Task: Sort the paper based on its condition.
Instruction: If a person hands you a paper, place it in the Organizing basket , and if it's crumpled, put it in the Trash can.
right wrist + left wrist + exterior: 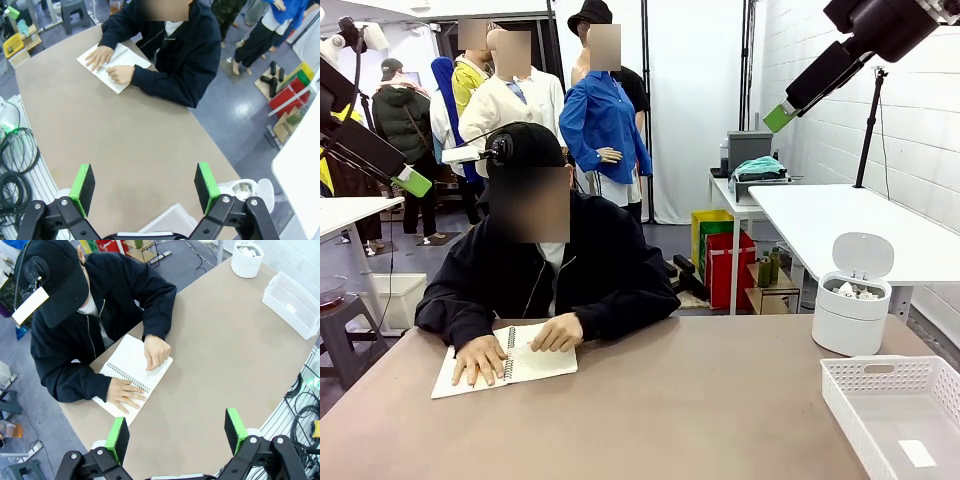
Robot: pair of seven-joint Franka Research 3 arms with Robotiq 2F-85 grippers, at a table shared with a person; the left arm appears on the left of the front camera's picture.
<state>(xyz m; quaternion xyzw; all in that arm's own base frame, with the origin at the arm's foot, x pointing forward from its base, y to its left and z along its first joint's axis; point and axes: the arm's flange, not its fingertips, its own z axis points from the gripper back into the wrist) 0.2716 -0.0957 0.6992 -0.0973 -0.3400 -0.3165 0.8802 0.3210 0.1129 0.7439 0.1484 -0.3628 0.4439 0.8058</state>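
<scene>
Hazard: left gripper (176,432) and right gripper (144,181) hang wide open, empty, high above; a premature descent could strike the person's hands (480,358) on the notebook (540,365).

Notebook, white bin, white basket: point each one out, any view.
Notebook (535,365), front view, right-hand page below the person's hand.
White bin (848,325), front view, side wall.
White basket (885,376), front view, perforated far wall.
</scene>
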